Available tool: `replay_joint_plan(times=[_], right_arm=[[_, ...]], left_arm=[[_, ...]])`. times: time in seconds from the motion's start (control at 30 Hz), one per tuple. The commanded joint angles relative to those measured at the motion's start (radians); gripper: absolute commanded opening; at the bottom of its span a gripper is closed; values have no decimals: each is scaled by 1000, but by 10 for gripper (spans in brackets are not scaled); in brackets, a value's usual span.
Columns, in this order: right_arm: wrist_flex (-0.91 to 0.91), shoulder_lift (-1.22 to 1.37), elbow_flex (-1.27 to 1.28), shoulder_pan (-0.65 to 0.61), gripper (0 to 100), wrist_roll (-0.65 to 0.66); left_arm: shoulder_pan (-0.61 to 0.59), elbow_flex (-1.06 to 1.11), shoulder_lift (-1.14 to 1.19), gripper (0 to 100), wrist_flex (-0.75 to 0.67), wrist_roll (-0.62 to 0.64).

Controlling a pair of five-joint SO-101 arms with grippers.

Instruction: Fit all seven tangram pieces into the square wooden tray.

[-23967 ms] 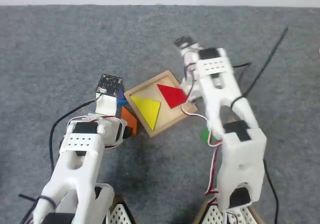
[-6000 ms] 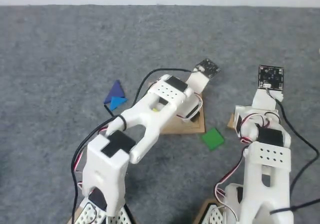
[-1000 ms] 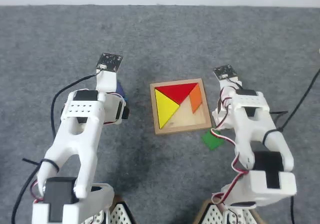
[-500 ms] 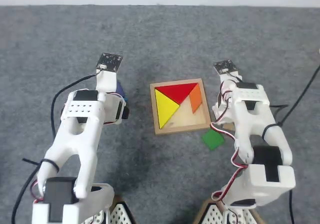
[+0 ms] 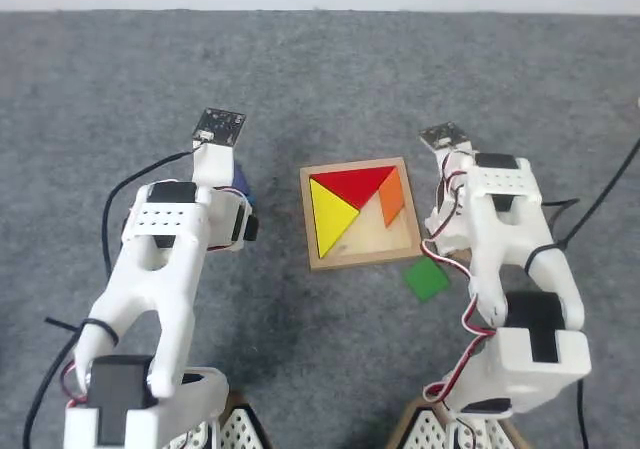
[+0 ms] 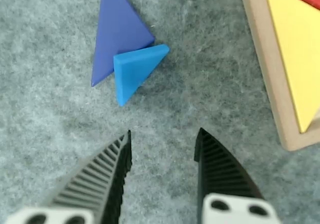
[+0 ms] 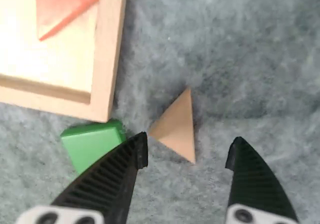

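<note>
Tray (image 5: 365, 259) on the mat (image 5: 300, 89), mid-table, between the two arms. Inside it: one large triangle (image 5: 355, 183) along the far wall; second large triangle (image 5: 328, 216) along the left wall, edge to edge with the first; third piece (image 5: 392, 197) in the far right corner, touching the first triangle. Square piece (image 5: 426, 278) on the mat just outside the near right corner. Lone triangle (image 7: 177, 126) just right of the square piece, apart from the tray; right gripper (image 7: 190, 139) above it. Left of the tray, well apart: bigger triangle (image 6: 117, 32) with a smaller triangle (image 6: 132, 69) touching its near side. Left gripper (image 6: 164, 133) over the mat, on the near side of that pair.
</note>
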Motion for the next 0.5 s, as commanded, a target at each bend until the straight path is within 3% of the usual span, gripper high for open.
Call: replay_joint_plan(times=[0.0, 0.3, 0.47], right_arm=[[-71, -10, 20, -28, 263, 11], [-93, 4, 28, -28, 255, 9], [-85, 79, 5, -22, 169, 9]], left_arm=[[-5, -7, -48, 199, -18, -12], [-6, -7, -51, 199, -17, -12], [-6, -7, -52, 199, -17, -12]])
